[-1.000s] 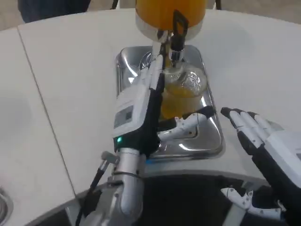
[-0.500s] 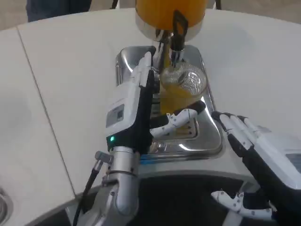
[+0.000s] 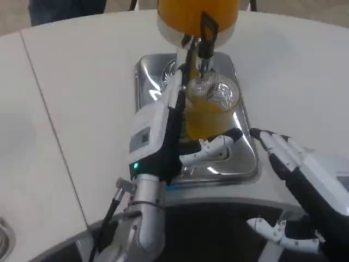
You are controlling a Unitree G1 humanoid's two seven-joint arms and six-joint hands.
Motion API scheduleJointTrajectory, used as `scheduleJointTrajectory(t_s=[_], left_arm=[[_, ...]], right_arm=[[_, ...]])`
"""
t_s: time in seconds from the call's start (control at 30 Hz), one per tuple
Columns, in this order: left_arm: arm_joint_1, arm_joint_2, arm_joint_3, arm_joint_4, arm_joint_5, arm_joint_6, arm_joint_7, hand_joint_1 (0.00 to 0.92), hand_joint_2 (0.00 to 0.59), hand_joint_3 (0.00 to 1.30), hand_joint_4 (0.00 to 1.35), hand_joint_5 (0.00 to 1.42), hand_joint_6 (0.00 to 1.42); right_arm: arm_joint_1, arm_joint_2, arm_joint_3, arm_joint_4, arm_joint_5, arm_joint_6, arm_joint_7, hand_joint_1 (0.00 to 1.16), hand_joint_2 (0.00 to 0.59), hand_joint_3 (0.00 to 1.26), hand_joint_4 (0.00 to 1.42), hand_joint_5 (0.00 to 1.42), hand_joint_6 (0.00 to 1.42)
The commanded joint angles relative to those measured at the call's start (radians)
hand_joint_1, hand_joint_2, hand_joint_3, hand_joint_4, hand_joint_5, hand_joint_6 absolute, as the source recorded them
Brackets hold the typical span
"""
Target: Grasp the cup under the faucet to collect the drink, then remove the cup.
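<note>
Head view shows the cup [image 3: 210,112] standing upright in the middle of the frame, on the shiny metal tray [image 3: 242,164], right under the faucet [image 3: 203,57] of the orange drink tank [image 3: 185,13]. It looks mostly full of orange drink. The left hand [image 3: 163,128] is the nearer one: it lies along the cup's left side, with its thumb [image 3: 215,147] curled across the front near the bottom, but it is not yet holding the cup. The right hand [image 3: 297,164] hovers over the white surface [image 3: 82,82] at the lower right, fingers spread and holding nothing, close to the tray's edge. To take the cup away, I think the left hand must pull it toward the bottom of the frame, keeping it straight up.
</note>
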Motion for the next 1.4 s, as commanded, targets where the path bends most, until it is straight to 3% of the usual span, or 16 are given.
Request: scheduleJointTrajectory(t_s=[0.03, 0.37, 0.6, 0.7, 0.83, 0.9, 1.03, 1.17, 1.27, 1.4], left_arm=[[-0.039, -0.026, -0.004, 0.045, -0.005, 0.009, 0.009, 0.392, 0.043, 0.0, 0.0, 0.12, 0.17], [-0.06, -0.059, -0.02, 0.08, 0.007, 0.028, 0.04, 0.354, 0.035, 0.0, 0.0, 0.18, 0.22], [-0.099, -0.094, -0.038, 0.136, 0.019, 0.125, 0.063, 0.35, 0.038, 0.0, 0.0, 0.23, 0.26], [-0.122, -0.105, -0.04, 0.174, 0.01, 0.152, 0.064, 0.367, 0.038, 0.0, 0.0, 0.27, 0.31], [-0.137, -0.113, -0.052, 0.201, 0.016, 0.153, 0.1, 0.381, 0.039, 0.0, 0.0, 0.36, 0.49], [-0.147, -0.12, -0.059, 0.22, 0.019, 0.159, 0.117, 0.387, 0.041, 0.02, 0.05, 0.47, 0.67], [-0.163, -0.139, -0.072, 0.269, 0.032, 0.163, 0.183, 0.414, 0.04, 0.19, 0.27, 0.69, 0.94], [-0.165, -0.159, -0.061, 0.304, 0.028, 0.138, 0.271, 0.442, 0.046, 0.58, 0.77, 1.05, 1.34], [-0.156, -0.17, -0.046, 0.317, 0.021, 0.085, 0.366, 0.502, 0.061, 0.91, 1.1, 1.35, 1.42], [-0.163, -0.173, -0.022, 0.349, -0.011, 0.021, 0.417, 0.54, 0.068, 1.03, 1.11, 1.42, 1.42]], right_arm=[[-0.005, 0.0, 0.002, -0.011, -0.007, 0.008, 0.01, 0.56, 0.373, 0.0, 0.0, 0.0, 0.06], [-0.012, 0.014, 0.004, -0.007, -0.01, 0.052, 0.029, 0.55, 0.372, 0.0, 0.0, 0.0, 0.06], [-0.036, 0.034, -0.007, -0.006, -0.001, 0.116, 0.048, 0.55, 0.371, 0.0, 0.0, 0.0, 0.06], [-0.075, 0.015, -0.011, 0.015, -0.001, 0.131, 0.062, 0.54, 0.373, 0.0, 0.0, 0.0, 0.06], [-0.125, 0.002, -0.021, 0.067, 0.02, 0.152, 0.065, 0.54, 0.375, 0.0, 0.0, 0.0, 0.07], [-0.143, -0.003, -0.026, 0.088, 0.024, 0.16, 0.059, 0.54, 0.385, 0.0, 0.0, 0.0, 0.08], [-0.167, -0.023, -0.026, 0.122, 0.023, 0.163, 0.052, 0.54, 0.387, 0.0, 0.0, 0.0, 0.08], [-0.177, -0.033, -0.017, 0.138, 0.027, 0.175, 0.061, 0.54, 0.388, 0.0, 0.0, 0.0, 0.08], [-0.183, -0.031, -0.005, 0.131, 0.024, 0.189, 0.065, 0.54, 0.389, 0.0, 0.0, 0.0, 0.08], [-0.19, -0.039, -0.001, 0.125, 0.021, 0.199, 0.071, 0.54, 0.389, 0.0, 0.0, 0.0, 0.08]])
